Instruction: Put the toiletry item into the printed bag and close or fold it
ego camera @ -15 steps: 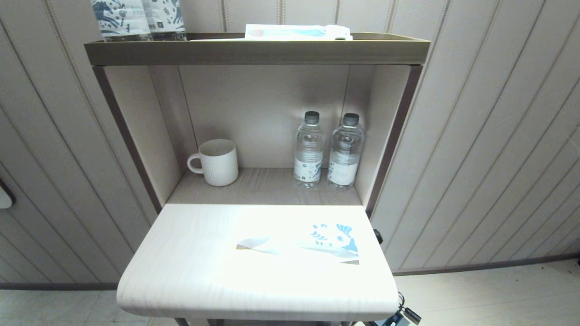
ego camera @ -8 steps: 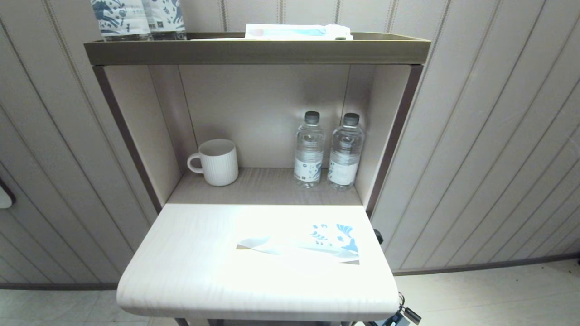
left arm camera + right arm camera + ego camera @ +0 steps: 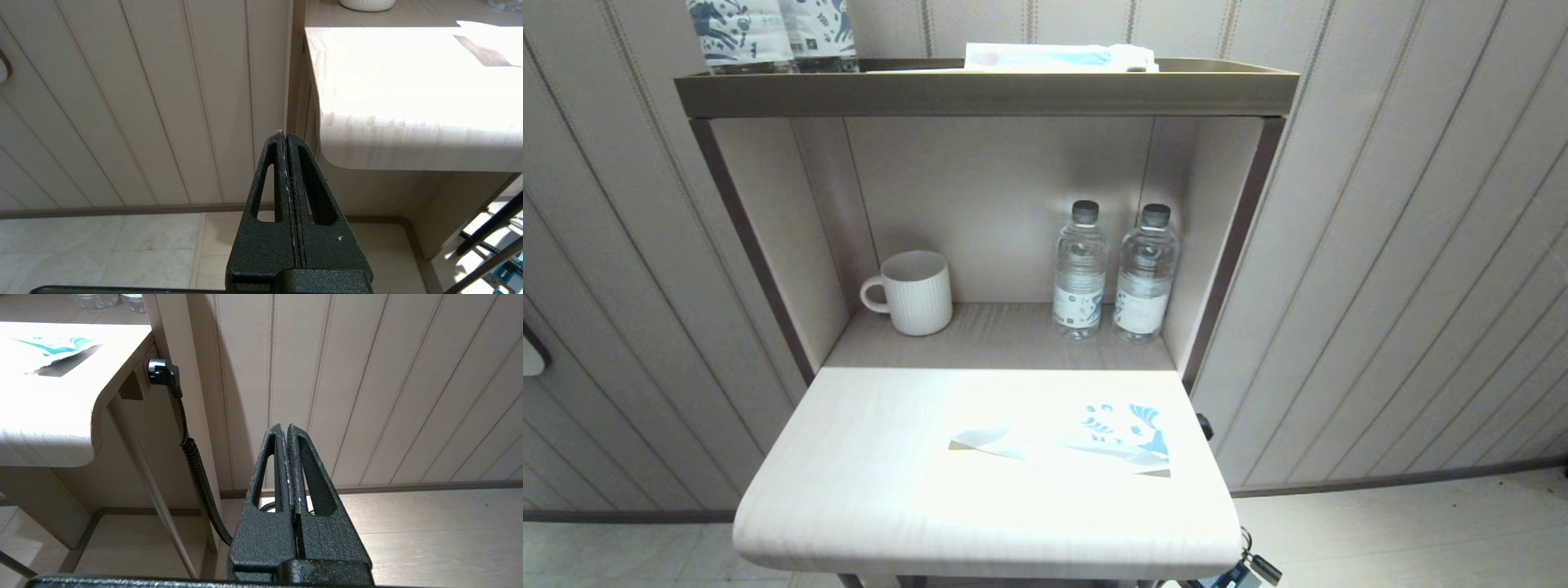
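We find the flat white plastic bag with blue leaf print lying creased on the pale tabletop; left tool and right tool fully closed, empty, below tabletop level.

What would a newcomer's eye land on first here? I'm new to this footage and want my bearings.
Probably the printed bag, lying flat in the bright patch on the pull-out tabletop, its blue leaf print toward the right. Behind it in the shelf recess stand a white ribbed mug on the left and two water bottles on the right.
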`<state>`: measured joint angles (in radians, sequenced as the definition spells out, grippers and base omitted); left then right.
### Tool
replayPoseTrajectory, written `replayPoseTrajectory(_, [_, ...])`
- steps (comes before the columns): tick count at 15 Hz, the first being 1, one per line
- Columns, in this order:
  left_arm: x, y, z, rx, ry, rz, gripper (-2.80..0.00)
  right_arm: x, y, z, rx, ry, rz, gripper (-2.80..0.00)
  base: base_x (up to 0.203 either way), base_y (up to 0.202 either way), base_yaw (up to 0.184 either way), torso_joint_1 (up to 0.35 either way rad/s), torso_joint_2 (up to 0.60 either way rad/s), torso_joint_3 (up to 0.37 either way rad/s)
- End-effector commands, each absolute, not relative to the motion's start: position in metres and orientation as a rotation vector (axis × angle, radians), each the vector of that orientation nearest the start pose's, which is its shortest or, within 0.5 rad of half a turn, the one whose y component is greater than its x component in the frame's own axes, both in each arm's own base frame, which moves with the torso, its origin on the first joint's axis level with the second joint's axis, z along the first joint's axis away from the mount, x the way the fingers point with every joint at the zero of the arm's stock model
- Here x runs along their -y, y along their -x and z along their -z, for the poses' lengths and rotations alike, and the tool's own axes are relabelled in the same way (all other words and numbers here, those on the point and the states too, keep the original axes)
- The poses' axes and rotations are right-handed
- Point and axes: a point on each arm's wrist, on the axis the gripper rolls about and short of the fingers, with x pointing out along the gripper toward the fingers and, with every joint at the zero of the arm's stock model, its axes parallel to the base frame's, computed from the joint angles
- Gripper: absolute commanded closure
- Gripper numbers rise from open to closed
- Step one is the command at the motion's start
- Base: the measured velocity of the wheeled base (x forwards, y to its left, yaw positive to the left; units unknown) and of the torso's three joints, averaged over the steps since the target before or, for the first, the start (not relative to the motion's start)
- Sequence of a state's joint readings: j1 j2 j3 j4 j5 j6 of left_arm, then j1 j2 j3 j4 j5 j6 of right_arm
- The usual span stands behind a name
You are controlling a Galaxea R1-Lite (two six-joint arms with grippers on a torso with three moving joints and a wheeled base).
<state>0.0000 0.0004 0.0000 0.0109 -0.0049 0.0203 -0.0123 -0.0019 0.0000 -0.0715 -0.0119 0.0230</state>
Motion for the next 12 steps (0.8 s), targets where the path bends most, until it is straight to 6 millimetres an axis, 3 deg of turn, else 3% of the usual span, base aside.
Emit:
replayPoseTrajectory(1, [0.0001,0.0226,-0.0744,-0.014,-0.012,0.005,0.00,0.0000,0.0231,-0.0829,0.072,-0.023,0.023,0.00,0.000,0.000,0.000,0.000,0.00,0.000])
replayPoseTrajectory(12, [0.0001,0.0227,-0.0744,-0.012,-0.013,0.003,0.00,-0.0001,0.0230,-0.0824,0.068,-0.011,0.021,0.00,0.000,0.000,0.000,0.000,0.00,0.000])
